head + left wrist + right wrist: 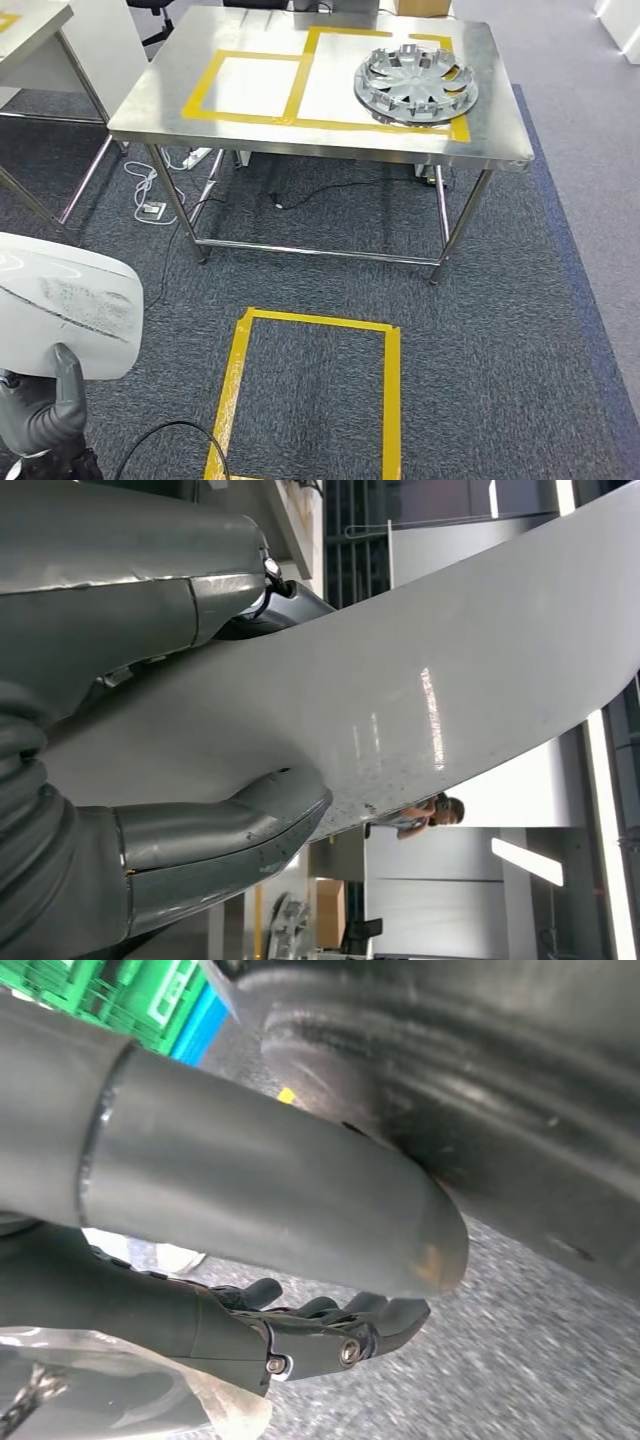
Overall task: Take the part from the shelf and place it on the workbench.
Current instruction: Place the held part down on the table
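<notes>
Left hand (45, 405) grasps white part (64, 305) by edge, carried low toward workbench (498, 90); right hand (317, 1325) grip cannot tell

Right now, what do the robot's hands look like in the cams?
Left hand: smooth grey shell segments with visible seams, a thick grey thumb and a ribbed grey wrist cover. Right hand: thick grey thumb with a scuffed tip; darker, near-black fingers with small silver screws at the joints.

— What's cut off?
— My left hand (45, 410) and the white part (64, 310) above it run past the picture's edge.
— Your right hand (324, 1330)?
— Blurred; grip unclear.
</notes>
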`<state>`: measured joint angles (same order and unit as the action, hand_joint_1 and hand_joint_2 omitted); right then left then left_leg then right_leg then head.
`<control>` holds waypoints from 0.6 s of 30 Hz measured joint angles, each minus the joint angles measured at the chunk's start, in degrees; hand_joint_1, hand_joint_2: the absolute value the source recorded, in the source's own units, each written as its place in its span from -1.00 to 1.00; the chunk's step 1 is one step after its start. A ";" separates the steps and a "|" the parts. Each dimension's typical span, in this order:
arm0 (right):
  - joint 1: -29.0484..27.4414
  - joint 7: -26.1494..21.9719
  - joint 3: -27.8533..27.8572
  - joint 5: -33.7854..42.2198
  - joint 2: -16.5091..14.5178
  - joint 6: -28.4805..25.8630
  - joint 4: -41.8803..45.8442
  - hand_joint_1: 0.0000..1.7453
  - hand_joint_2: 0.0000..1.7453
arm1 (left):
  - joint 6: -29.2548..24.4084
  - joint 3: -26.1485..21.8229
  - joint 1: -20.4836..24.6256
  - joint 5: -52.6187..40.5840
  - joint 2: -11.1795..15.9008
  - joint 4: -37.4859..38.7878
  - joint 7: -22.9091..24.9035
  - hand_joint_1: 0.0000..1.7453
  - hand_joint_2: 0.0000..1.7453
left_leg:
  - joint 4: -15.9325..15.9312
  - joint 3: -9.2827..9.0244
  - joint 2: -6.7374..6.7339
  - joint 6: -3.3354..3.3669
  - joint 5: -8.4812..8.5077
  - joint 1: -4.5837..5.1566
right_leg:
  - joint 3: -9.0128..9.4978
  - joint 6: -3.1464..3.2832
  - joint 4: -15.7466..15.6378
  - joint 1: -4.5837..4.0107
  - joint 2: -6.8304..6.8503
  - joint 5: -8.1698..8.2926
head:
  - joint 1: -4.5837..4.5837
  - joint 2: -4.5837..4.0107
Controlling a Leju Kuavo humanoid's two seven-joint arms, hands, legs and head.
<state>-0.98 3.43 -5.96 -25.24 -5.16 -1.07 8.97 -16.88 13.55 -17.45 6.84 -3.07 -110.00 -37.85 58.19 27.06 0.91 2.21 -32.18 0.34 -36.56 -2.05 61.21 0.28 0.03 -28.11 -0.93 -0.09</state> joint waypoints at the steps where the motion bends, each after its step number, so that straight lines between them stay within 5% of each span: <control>1: -0.05 0.00 0.02 0.01 0.01 0.01 -0.03 -1.00 -1.00 | -0.02 -0.01 -0.01 0.00 0.00 0.00 0.02 1.00 1.00 | 0.01 -0.37 0.03 -0.33 -0.49 0.02 | 0.46 0.45 -1.08 -0.14 0.01 0.76 | 0.06 0.00; 5: -0.05 0.00 0.05 0.01 -0.03 0.06 -0.06 -1.00 -1.00 | -0.09 -0.04 0.07 -0.01 0.00 -0.03 -0.02 1.00 1.00 | 3.28 -0.06 -0.04 -1.56 -0.36 0.08 | 2.46 2.05 -1.88 0.05 0.11 0.34 | 0.24 0.00; 7: 0.00 0.01 0.08 0.01 -0.06 0.06 -0.06 -1.00 -1.00 | -0.16 -0.04 0.10 -0.02 0.01 -0.03 -0.09 1.00 1.00 | 9.42 3.75 -0.20 -2.27 -0.95 -0.16 | 3.80 2.50 -2.44 0.31 0.15 -0.34 | 0.47 0.00; 9: 0.01 0.09 0.10 -0.02 -0.07 0.04 -0.07 -1.00 -1.00 | -0.23 -0.04 0.04 -0.01 0.01 -0.03 -0.13 1.00 1.00 | 14.98 8.35 -0.25 -2.87 -3.89 -0.57 | 5.01 2.62 -2.58 0.37 0.13 -1.38 | 0.53 0.00; 11: -0.04 0.23 0.12 -0.08 -0.07 0.00 -0.08 -1.00 -1.00 | -0.34 -0.04 -0.05 0.15 0.01 -0.03 -0.14 1.00 1.00 | 15.88 10.94 -0.30 -3.14 -5.63 -0.84 | 6.53 2.52 -2.58 0.39 0.07 -2.63 | 0.53 0.00; 12: -0.07 0.32 0.13 -0.13 -0.07 -0.04 -0.08 -1.00 -1.00 | -0.43 -0.04 -0.07 0.24 0.01 -0.03 -0.14 1.00 1.00 | 14.13 11.19 -0.36 -3.16 -4.66 -0.90 | 7.44 2.38 -2.59 0.43 0.06 -3.33 | 0.54 0.00; 16: 0.04 0.54 0.14 -0.34 -0.05 -0.26 -0.14 -1.00 -1.00 | -0.64 -0.03 -0.23 0.37 -0.02 -0.02 -0.17 1.00 1.00 | 3.70 10.23 -1.02 -2.27 5.41 -0.62 | 9.74 1.28 -2.93 0.35 0.15 -5.95 | 0.62 0.00; 18: 0.30 0.64 0.15 -0.46 -0.05 -0.50 -0.16 -1.00 -1.00 | -0.76 -0.04 -0.25 0.36 -0.05 -0.02 -0.26 1.00 1.00 | 2.62 9.87 -0.90 -1.45 5.59 -0.47 | 10.53 0.45 -3.17 0.25 0.20 -5.97 | 0.60 0.00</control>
<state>-0.68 4.07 -5.81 -25.70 -5.21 -1.57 8.81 -17.64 13.50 -17.70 7.20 -3.12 -110.02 -38.10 60.81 36.92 0.01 0.76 -26.59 -0.13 -26.03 -1.61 58.04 0.53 0.23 -34.08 -0.33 -0.09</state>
